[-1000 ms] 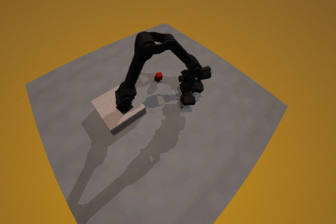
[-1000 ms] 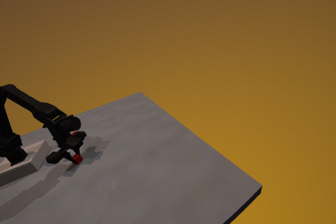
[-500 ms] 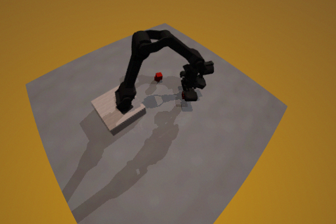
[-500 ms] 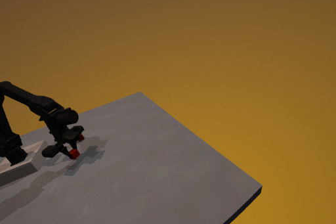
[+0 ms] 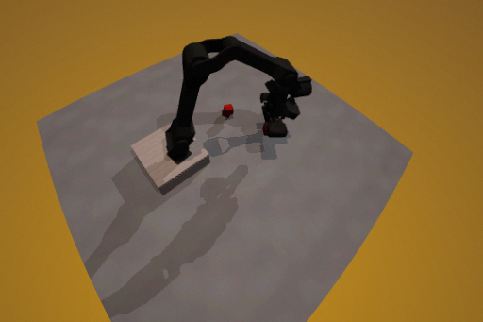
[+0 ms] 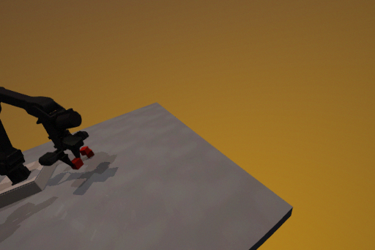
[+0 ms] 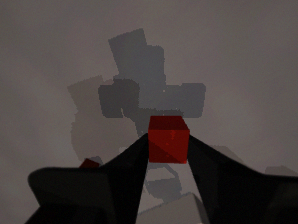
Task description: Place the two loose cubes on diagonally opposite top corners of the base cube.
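Observation:
My gripper (image 5: pixel 266 129) (image 6: pixel 76 163) (image 7: pixel 166 137) is shut on a loose red cube (image 5: pixel 265 127) (image 6: pixel 77 163) (image 7: pixel 169 146) and holds it above the table. The cube looks about level in the wrist view, with a finger on each side. A second red shape (image 5: pixel 228 110) (image 6: pixel 86 151) stands on the table, apart from the gripper. It looks like two red cubes, one set off-centre on top of the other, the lower being the base cube; their exact overlap is too small to tell. In the wrist view only a small red piece (image 7: pixel 90 163) of it shows behind the left finger.
The arm stands on a pale wooden block (image 5: pixel 151 162) (image 6: pixel 22 194) (image 7: pixel 175 210) on the grey table (image 5: pixel 292 224) (image 6: pixel 183 203). The red pair stands between the arm's base and the far table edge in the top view. Arm shadows fall over the table.

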Controlling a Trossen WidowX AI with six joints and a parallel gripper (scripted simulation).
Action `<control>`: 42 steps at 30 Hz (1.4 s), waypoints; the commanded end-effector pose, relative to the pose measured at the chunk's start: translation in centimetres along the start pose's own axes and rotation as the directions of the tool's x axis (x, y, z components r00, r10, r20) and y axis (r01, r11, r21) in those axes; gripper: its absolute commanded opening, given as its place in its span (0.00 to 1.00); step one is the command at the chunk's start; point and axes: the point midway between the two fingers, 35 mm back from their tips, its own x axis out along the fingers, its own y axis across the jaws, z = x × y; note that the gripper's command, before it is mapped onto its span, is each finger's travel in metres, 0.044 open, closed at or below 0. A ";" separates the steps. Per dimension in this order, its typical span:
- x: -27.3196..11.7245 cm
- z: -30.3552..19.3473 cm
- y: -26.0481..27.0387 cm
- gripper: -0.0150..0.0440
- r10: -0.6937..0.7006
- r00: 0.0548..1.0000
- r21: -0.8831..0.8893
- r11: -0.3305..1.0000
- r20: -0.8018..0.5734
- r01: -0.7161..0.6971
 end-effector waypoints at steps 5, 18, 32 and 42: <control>-2.8 -0.2 0.0 0.43 0.005 1.000 0.003 1.000 0.014 -0.005; -2.8 -1.1 2.1 0.43 0.014 1.000 -0.125 0.992 0.009 -0.013; -2.7 -3.0 5.8 0.43 0.027 1.000 -0.372 0.928 0.000 -0.025; -2.6 -4.4 8.0 0.43 0.030 1.000 -0.535 0.844 -0.005 -0.028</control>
